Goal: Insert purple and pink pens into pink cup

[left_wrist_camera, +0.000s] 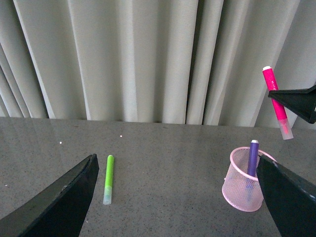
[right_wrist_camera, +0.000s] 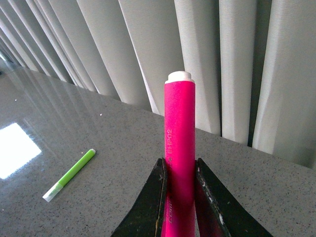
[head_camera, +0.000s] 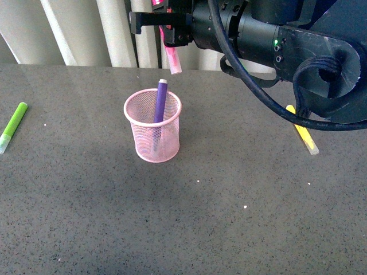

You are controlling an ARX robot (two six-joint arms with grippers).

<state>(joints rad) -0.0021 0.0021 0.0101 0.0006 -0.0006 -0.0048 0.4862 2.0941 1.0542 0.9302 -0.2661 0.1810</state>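
The pink cup [head_camera: 152,133] [left_wrist_camera: 243,180] stands on the grey table with the purple pen [head_camera: 160,103] [left_wrist_camera: 253,157] leaning inside it, its top above the rim. My right gripper [head_camera: 167,27] [right_wrist_camera: 178,170] is shut on the pink pen [head_camera: 171,52] [left_wrist_camera: 277,102] [right_wrist_camera: 179,143]. It holds the pen nearly upright in the air, clear cap downward, above and slightly behind the cup. My left gripper [left_wrist_camera: 177,197] is open and high over the table, with nothing between its fingers [left_wrist_camera: 69,195]; it is out of the front view.
A lime-green marker [head_camera: 13,126] [left_wrist_camera: 108,178] [right_wrist_camera: 69,174] lies on the table at the left. A yellow marker [head_camera: 304,133] lies at the right, partly under the right arm [head_camera: 275,40]. Pale curtains [head_camera: 86,31] hang behind the table's far edge.
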